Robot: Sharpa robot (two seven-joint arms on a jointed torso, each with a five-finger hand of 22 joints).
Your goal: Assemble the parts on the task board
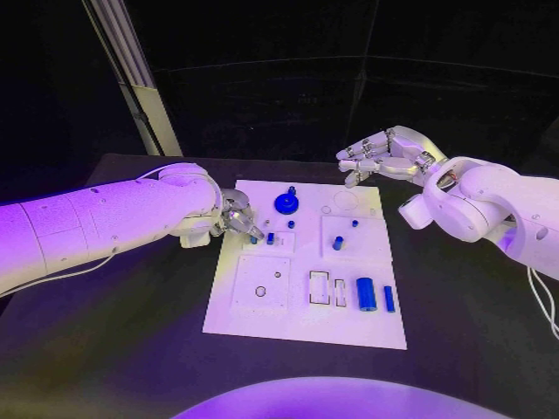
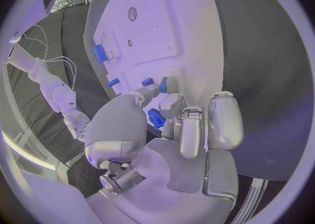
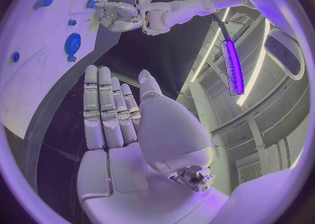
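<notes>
Black tabletop [image 1: 128, 349] runs under the white task board [image 1: 307, 325], with dark room behind and a pale post rising at the back left. From my seat, the fingertips [image 1: 253, 232] of the left hand [image 1: 236, 216] are drawn together over the board's left-middle area, apparently pinching a small blue part [image 2: 156, 118]; the left wrist view shows that blue piece tucked between thumb and fingers, standing in its place on the board. Other blue parts sit nearby: a round knob [image 1: 287, 203] near the far edge, small pegs [image 1: 338, 243] mid-board, and two bars [image 1: 368, 294] lying toward the near right. The right hand [image 1: 385, 155] hovers past the board's far right corner, fingers loosely apart, holding nothing. I judge we're finishing the insertion of one small piece, with most of the assembly undone. Next calls for leaving it standing and moving to the blue piece beside it.
</notes>
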